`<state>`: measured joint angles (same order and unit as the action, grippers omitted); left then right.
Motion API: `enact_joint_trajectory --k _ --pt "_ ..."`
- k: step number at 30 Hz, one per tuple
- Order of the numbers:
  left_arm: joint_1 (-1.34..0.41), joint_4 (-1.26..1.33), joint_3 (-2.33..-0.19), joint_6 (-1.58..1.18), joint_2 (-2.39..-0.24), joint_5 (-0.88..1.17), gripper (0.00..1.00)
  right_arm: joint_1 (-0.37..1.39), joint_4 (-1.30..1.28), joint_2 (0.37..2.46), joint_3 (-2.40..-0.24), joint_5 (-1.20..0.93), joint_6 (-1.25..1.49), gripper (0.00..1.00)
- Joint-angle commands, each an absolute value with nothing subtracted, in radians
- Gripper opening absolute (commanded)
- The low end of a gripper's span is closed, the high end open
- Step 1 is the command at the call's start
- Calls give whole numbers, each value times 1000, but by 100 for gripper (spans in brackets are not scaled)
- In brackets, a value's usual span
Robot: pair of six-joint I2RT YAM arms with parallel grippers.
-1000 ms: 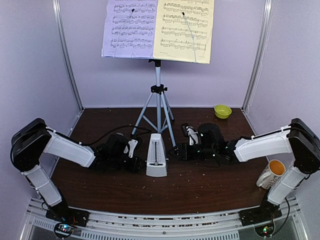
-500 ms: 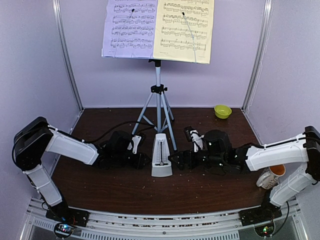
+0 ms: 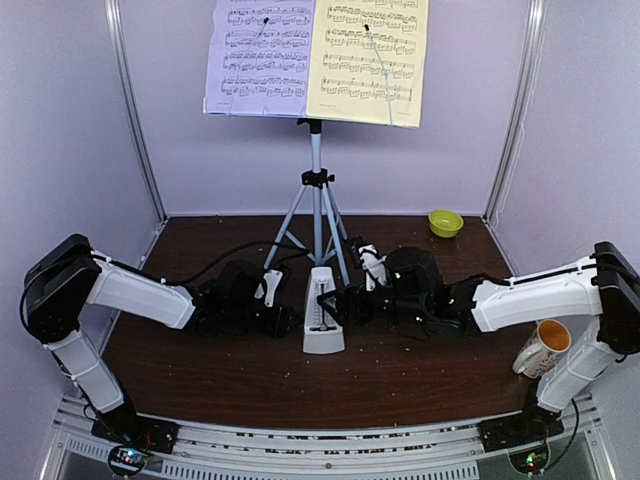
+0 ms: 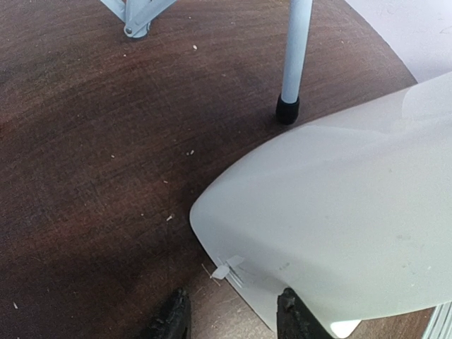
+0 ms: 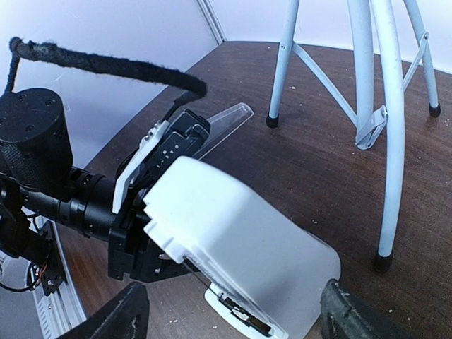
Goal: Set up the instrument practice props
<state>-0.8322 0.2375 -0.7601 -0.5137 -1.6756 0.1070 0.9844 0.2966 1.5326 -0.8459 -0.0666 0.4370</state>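
The music stand (image 3: 316,190) stood at upper centre of the top view, with the lilac page (image 3: 258,55) and yellow page (image 3: 368,60) on its desk. At centre frame sat the metronome (image 3: 323,322). The right gripper (image 5: 233,318) was spread wide around the metronome, and the left gripper (image 4: 233,321) was parted at its corner.

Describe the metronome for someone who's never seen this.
Start at the silver tripod holding lilac and pale yellow sheet-music pages. In front of its legs stands the small light grey pyramid metronome. Nothing else nearby is a pale tapered block.
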Motion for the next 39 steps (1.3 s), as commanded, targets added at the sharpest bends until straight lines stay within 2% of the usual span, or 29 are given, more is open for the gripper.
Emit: enact_joint_trajectory --k 1,15,19,24,30,39 --pt "-837 243 -790 -491 -1648 95 43 991 274 1559 -894 -2 432 81" --pt "-837 232 -778 -481 -1631 92 43 991 232 1570 -905 46 460 46" --pt "-836 229 -785 -476 -1633 88 43 991 229 1560 -895 46 457 41" --pt "-836 222 -790 -474 -1631 77 43 990 238 1540 -880 40 456 43" --pt "-836 220 -797 -479 -1618 55 46 992 240 1523 -875 26 460 60" --pt "-835 200 -788 -474 -1584 26 50 990 179 1489 -869 97 455 62"
